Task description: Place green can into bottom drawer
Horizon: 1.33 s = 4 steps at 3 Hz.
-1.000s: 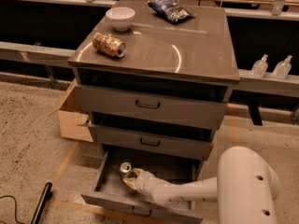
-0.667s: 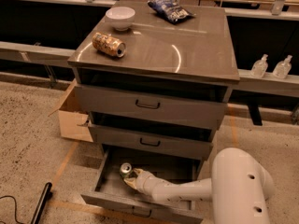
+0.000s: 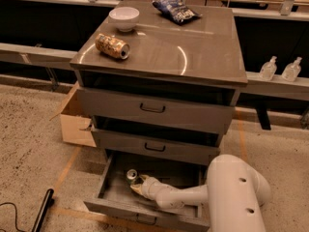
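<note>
The bottom drawer (image 3: 145, 208) of the grey cabinet is pulled open. The green can (image 3: 132, 176) stands upright inside it near the left middle, its silver top showing. My gripper (image 3: 137, 183) reaches into the drawer from the right on a white arm and sits right beside the can, just to its lower right. I cannot tell whether it still touches the can.
A gold-tan can (image 3: 112, 46) lies on its side on the cabinet top, with a white bowl (image 3: 124, 18) and a blue chip bag (image 3: 176, 10). A cardboard box (image 3: 77, 120) stands left of the cabinet. Two clear bottles (image 3: 280, 69) stand on a ledge at right.
The arm's white shoulder housing has shifted slightly left. The gripper and can stay in about the same place in the drawer.
</note>
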Tool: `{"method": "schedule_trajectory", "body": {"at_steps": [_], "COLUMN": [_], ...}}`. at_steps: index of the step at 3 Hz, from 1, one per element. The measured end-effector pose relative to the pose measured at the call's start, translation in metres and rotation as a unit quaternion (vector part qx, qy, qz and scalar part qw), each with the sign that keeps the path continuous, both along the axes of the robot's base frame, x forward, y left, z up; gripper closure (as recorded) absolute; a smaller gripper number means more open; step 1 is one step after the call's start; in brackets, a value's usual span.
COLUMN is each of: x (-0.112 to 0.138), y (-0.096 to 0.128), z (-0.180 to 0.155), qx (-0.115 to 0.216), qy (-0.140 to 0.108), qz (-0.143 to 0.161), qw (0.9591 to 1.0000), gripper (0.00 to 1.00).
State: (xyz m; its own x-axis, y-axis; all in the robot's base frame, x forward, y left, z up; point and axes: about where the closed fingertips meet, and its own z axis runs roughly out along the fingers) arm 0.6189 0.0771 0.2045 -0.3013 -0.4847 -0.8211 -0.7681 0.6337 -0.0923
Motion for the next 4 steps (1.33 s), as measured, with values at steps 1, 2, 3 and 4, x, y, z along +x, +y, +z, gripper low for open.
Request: {"method": "schedule_trajectory", "body": {"at_steps": [1,2,3,4], "x": [0.003,0.006,0.007,0.007], "y": [0.000,0.000,0.001,-0.004], "z": [-0.013,-0.022,-0.029,-0.030], "qx": [0.003,0.002,0.002,-0.002], "qy": [0.004,0.006,0.007,0.006], "qz": [-0.010,-0.016,-0.023,-0.032], "qw": [0.9999,0.9999,0.9997,0.9995], "gripper": [0.82,0.60,0.36,0.14]}}
